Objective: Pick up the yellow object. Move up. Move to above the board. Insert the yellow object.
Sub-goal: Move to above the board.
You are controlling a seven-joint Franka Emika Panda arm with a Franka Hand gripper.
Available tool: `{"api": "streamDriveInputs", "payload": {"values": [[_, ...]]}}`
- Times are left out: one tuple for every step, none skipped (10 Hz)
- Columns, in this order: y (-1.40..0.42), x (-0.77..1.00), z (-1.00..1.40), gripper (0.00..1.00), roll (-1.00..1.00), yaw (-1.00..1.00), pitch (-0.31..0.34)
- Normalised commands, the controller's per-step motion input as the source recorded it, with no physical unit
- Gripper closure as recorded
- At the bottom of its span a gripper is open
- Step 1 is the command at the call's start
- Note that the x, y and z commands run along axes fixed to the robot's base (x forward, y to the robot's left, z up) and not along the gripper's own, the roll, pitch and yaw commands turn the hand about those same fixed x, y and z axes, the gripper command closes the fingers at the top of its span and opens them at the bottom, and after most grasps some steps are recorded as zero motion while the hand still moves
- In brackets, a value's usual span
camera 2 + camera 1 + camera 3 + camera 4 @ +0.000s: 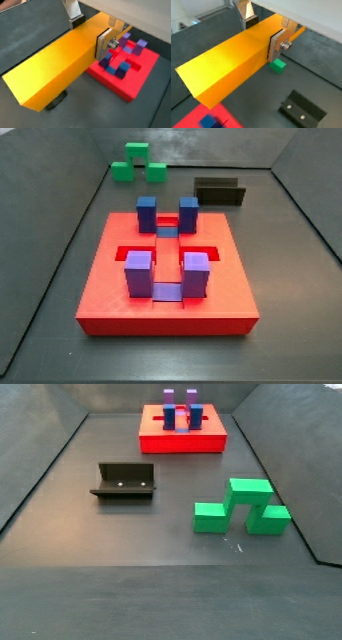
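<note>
My gripper (263, 36) is shut on the yellow object (224, 67), a long yellow-orange bar held across its middle between the two silver fingers; both wrist views show this grip (89, 34). The bar (53, 70) hangs high over the floor. The red board (137, 75) with its blue and purple posts (123, 67) lies below, beside the held bar. A corner of the board (194, 120) also shows in a wrist view. Both side views show the board (107, 278) (181, 442) on the grey floor. The gripper and the bar are out of both side views.
One green arch-shaped piece stands on the floor; it also shows in a side view (138, 163), and part of it in a wrist view (276, 65). The black fixture (124, 481) (218, 191) (304, 110) stands beside the green piece. Grey walls ring the floor.
</note>
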Motion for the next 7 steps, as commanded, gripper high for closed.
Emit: {"api": "streamDriveInputs", "payload": {"values": [[-1.40,-0.08,0.23,1.00,0.01,0.07,0.175],[-1.40,-0.07,0.24,1.00,0.01,0.04,0.135],[-1.40,-0.06,0.24,1.00,0.01,0.03,0.113],[-1.40,-0.02,0.25,1.00,0.00,0.02,0.114],[-0.96,0.01,0.18,1.00,0.02,0.02,0.126],[-0.45,0.06,0.10,1.00,0.01,0.01,0.138],[-0.32,0.06,0.07,1.00,0.01,0.01,0.131]]}}
